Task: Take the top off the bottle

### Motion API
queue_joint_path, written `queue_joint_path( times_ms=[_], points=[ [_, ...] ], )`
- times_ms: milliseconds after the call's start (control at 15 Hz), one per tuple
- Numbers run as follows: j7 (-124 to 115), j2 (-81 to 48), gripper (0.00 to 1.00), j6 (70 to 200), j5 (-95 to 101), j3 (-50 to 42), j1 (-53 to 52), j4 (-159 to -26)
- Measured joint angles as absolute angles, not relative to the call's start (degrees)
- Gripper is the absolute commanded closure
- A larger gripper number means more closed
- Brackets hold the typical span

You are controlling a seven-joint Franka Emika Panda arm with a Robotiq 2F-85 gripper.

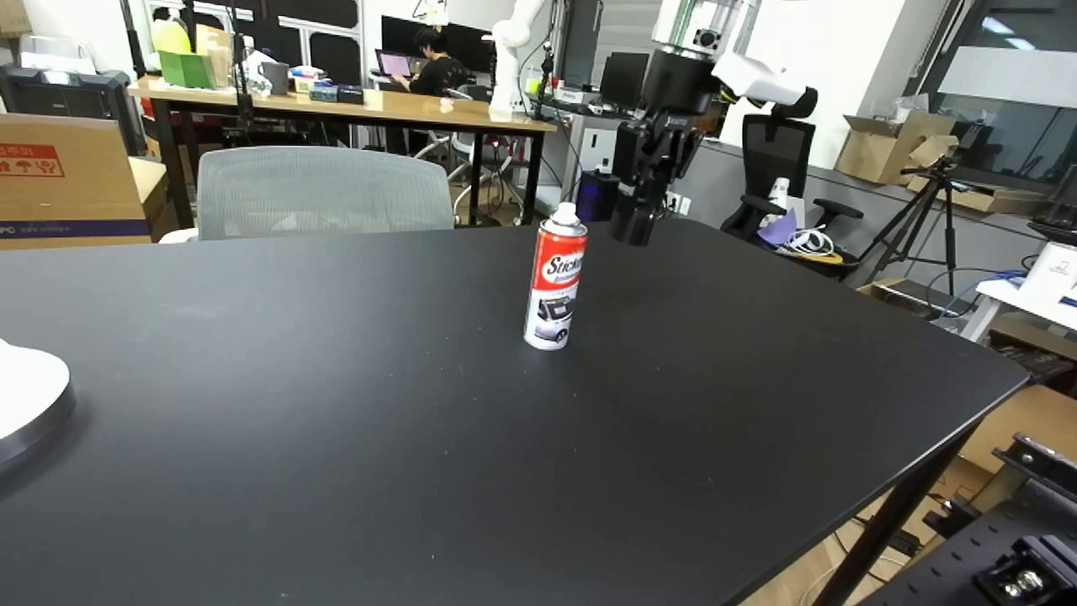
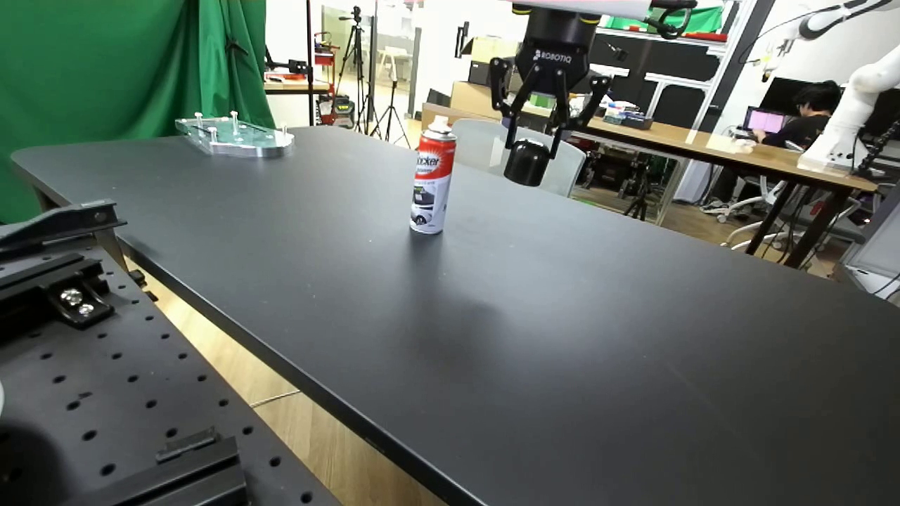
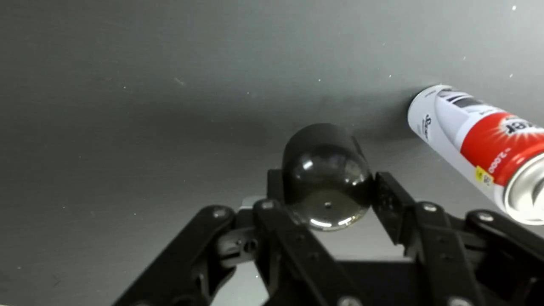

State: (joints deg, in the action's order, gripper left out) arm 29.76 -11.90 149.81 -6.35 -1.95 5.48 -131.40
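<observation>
The top is a black round cap (image 2: 527, 166), also visible in the wrist view (image 3: 325, 165). My gripper (image 2: 533, 145) is shut on it, with one finger on each side, and holds it in the air above the table. The cap also shows low in the gripper in an exterior view (image 1: 632, 222), dark against the dark fingers. The bottle (image 1: 555, 282) stands upright on the black table with its white nozzle bare. It also shows in an exterior view (image 2: 432, 183) and at the right of the wrist view (image 3: 484, 136). Cap and bottle are apart, side by side.
The black table (image 1: 379, 438) has a white rounded object (image 1: 29, 396) at its edge. A clear plate with pegs (image 2: 235, 137) lies at the far end in an exterior view. A grey chair (image 1: 324, 194) stands beyond the table.
</observation>
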Motion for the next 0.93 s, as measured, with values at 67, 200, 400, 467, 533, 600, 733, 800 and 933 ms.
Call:
queue_joint_path(
  times_ms=[67, 200, 400, 467, 533, 600, 733, 800, 933],
  points=[
    [27.62, -12.44, 0.69, 150.89, -6.89, -1.95, 5.49, -131.31],
    [22.91, -14.1, 0.69, 152.82, -7.11, -1.98, 5.49, -130.89],
    [17.12, -17.58, 0.69, 153.39, -7.06, -2.13, 5.53, -128.92],
    [15.55, -18.86, 0.69, 153.32, -6.98, -2.24, 5.54, -128.07],
    [14.24, -20.15, 0.69, 153.12, -6.96, -2.35, 5.54, -127.17],
    [13.11, -21.42, 0.69, 152.81, -6.95, -2.5, 5.55, -126.25],
    [11.13, -23.75, 0.69, 151.93, -6.81, -2.86, 5.55, -124.36],
    [10.16, -24.84, 0.69, 151.71, -6.7, -3.05, 5.55, -123.47],
    [8.54, -26.68, 0.69, 151.42, -6.47, -3.46, 5.52, -121.97]
  ],
)
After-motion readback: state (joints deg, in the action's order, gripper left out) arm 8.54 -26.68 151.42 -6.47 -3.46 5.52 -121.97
